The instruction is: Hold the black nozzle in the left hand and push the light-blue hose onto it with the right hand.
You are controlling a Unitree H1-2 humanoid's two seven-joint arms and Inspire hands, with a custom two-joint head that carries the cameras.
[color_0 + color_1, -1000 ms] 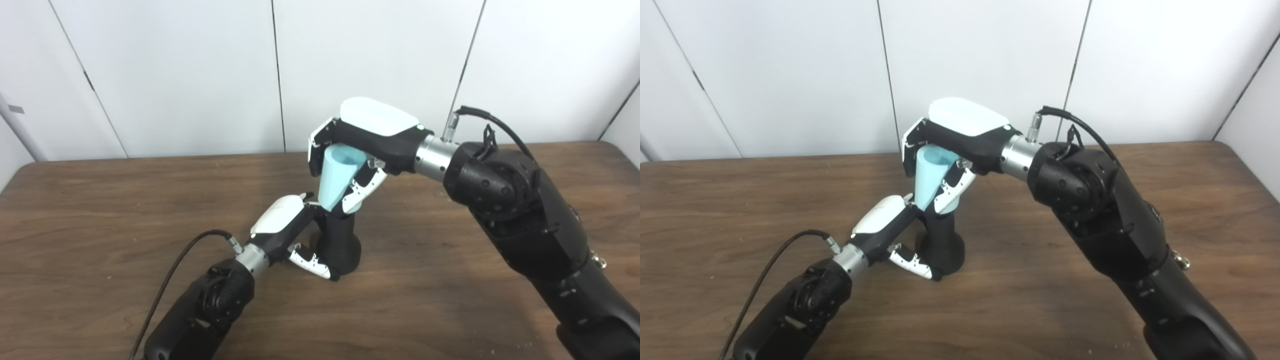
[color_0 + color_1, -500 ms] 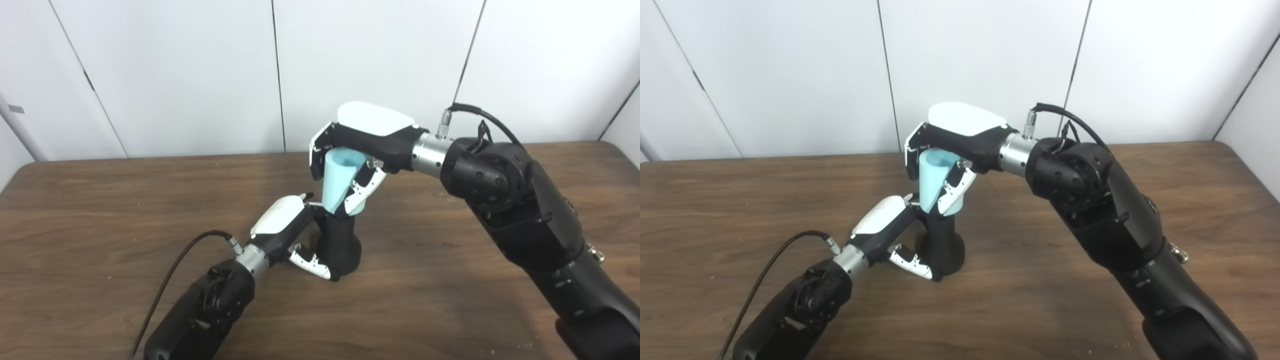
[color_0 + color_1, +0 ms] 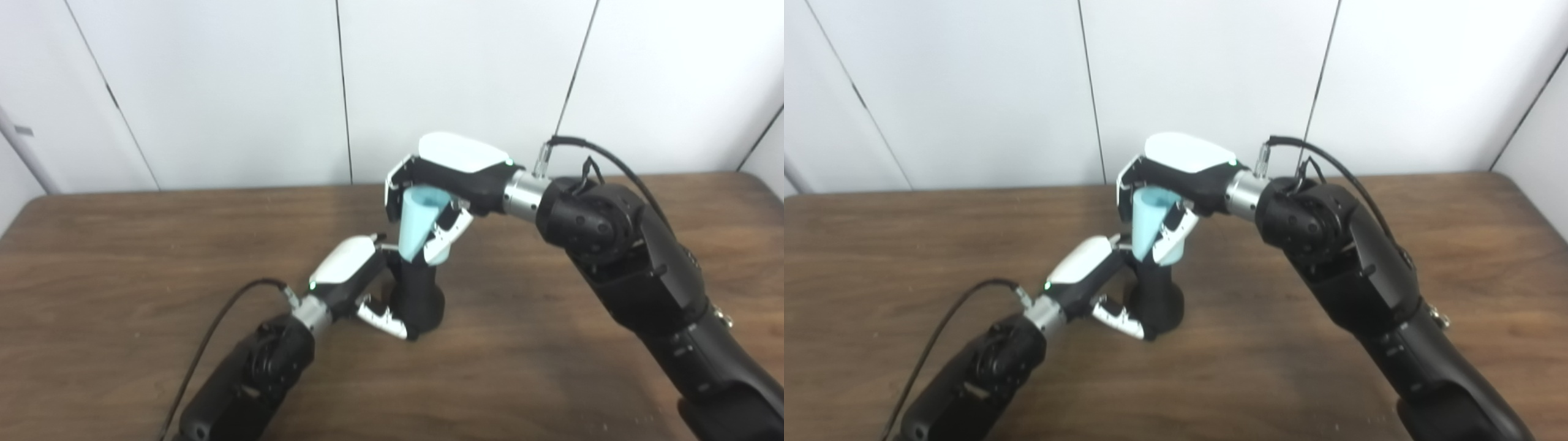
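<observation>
Left eye view: hose [image 3: 416, 223] sits tilted atop nozzle [image 3: 418, 294], lower end over its tip, seating depth hidden. My right hand [image 3: 450, 177] grasps hose from above to press down. Left hand [image 3: 361, 282] wraps nozzle, bracing it upright on table [image 3: 122, 257].

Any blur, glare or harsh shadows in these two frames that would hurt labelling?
Left eye view: slight overall softness, edges of the left hand and nozzle smeared. Right eye view: similarly soft; the right hand has a bright white shell without detail; hose readable. Both: even lighting, faint shadows on the table.
</observation>
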